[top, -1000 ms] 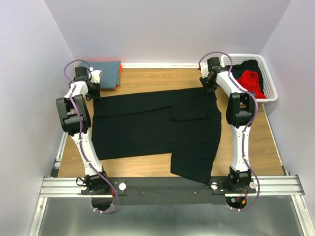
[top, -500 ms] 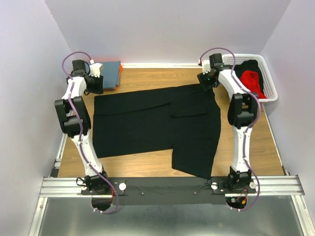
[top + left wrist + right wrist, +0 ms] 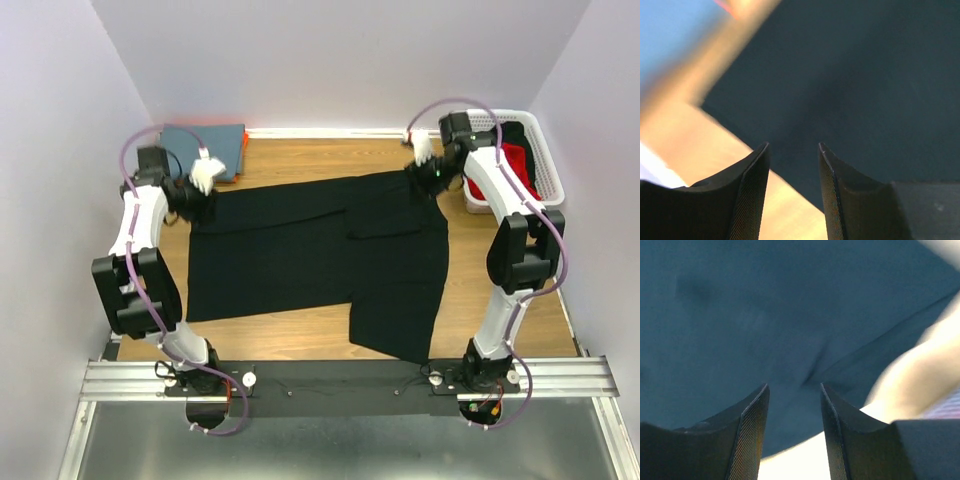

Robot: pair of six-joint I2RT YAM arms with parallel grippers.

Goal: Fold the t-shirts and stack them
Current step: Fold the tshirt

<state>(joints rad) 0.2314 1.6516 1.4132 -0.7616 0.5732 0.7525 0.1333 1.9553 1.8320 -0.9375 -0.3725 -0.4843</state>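
A large black t-shirt [image 3: 310, 255] lies spread flat on the wooden table, its lower right part hanging toward the near edge. My left gripper [image 3: 196, 198] hovers at the shirt's far left corner, open, with nothing between its fingers; in the left wrist view the gripper [image 3: 792, 148] sits over the black cloth [image 3: 850, 90] edge and bare wood. My right gripper [image 3: 432, 177] is at the far right corner, also open and empty; the right wrist view shows the gripper [image 3: 794, 386] well above the black cloth [image 3: 765, 315].
A folded slate-blue shirt [image 3: 205, 140] on an orange one [image 3: 241, 158] lies at the back left. A white mesh basket [image 3: 548, 185] at the back right holds a red shirt [image 3: 522, 160] and a black one [image 3: 515, 133]. Walls stand close on three sides.
Both grippers have opened at the shirt's far corners. Both arms have swung their elbows outward toward the side walls, and the shirt lies still.
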